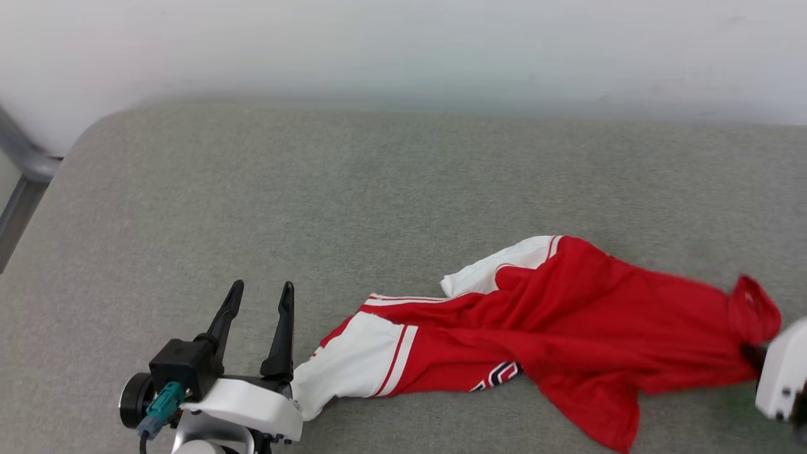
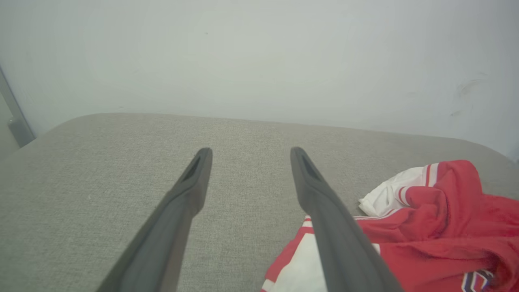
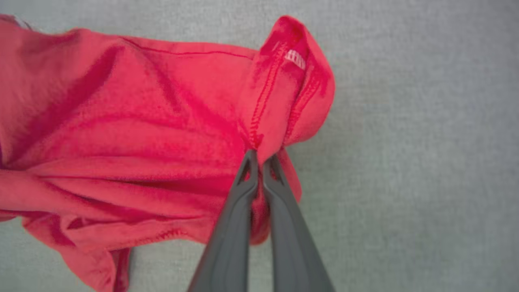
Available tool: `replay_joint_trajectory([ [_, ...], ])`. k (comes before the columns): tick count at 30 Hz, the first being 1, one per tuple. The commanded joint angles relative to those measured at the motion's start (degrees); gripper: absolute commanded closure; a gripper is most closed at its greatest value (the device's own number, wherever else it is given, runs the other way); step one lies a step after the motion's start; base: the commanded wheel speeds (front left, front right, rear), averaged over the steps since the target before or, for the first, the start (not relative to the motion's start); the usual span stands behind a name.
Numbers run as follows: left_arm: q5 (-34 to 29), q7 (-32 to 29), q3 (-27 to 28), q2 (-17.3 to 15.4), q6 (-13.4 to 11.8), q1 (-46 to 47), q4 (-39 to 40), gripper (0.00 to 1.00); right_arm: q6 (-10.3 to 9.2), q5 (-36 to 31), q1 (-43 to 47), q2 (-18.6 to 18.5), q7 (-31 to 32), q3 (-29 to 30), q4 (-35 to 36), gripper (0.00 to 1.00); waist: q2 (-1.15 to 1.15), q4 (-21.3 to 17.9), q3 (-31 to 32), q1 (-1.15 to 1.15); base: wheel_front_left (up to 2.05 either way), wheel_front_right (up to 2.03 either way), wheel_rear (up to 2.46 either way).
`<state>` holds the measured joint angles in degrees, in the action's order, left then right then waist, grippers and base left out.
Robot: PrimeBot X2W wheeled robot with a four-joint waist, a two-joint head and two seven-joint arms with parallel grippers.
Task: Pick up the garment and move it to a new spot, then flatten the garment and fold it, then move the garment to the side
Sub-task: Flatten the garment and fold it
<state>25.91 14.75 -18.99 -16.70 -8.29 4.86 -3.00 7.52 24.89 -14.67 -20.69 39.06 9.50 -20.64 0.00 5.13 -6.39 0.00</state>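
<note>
Where the shirt (image 1: 567,315) lies: bunched into a long rope on the table (image 1: 315,189), running from just right of my left tool (image 1: 262,287) across to my right tool (image 3: 259,160). It is neither spread nor folded.
Right tool: clenched on a stitched red edge of the shirt. The cloth puckers at the fingertips and a loop of it stands up just beyond them. I cannot tell whether that edge is hem or collar.
Left tool: released, fingers wide apart with nothing between them. Bare table lies ahead of it, with the wall (image 1: 403,44) beyond.
Near sleeve (image 1: 353,366): white with red stripes, lying against the right side of my left tool, touching or nearly so.
Far sleeve (image 1: 504,261): white, ahead of my left tool and to its right, half tucked under red cloth.
Print (image 1: 498,377): a scrap of black, white-outlined lettering peeks from under the folds, on the side nearer me.
Lift: most of the shirt rests on the table. Only the end at my right tool looks drawn up and taut.
Done, as I judge it: the grasp for the pick-up, and no more.
Left: carry the shirt to a new spot, flatten it, fold it and move it aside, which is nearly the whole task.
Next need: a quick move and release by my right tool. My left tool is free to take the near sleeve.
</note>
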Motion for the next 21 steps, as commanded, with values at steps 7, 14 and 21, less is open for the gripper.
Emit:
replay_joint_trajectory([
  [7, 0.83, -0.87, 0.33, -1.06, -0.8, -2.83, 0.34, 0.0, -0.05, -3.19, 23.2, 12.33, 5.08, 7.3, 20.24, 1.0, 0.0, -4.0, 3.36, 0.0, 0.0, 0.0, 0.0],
  [14, 1.34, -1.63, 0.55, -1.83, -0.99, -3.67, 0.06, 0.0, -0.05, -1.7, 35.88, 17.61, 8.27, 4.52, 27.03, 1.0, 0.0, -5.12, 3.99, 0.0, 0.0, 0.0, 0.0],
  [21, 1.82, -2.07, 0.33, -1.9, -1.18, -4.29, -0.6, 0.0, -0.05, 3.71, 38.8, 17.85, 2.39, -0.09, 21.88, 0.0, 0.0, -5.62, 4.71, 0.0, 0.0, 0.0, 0.0],
])
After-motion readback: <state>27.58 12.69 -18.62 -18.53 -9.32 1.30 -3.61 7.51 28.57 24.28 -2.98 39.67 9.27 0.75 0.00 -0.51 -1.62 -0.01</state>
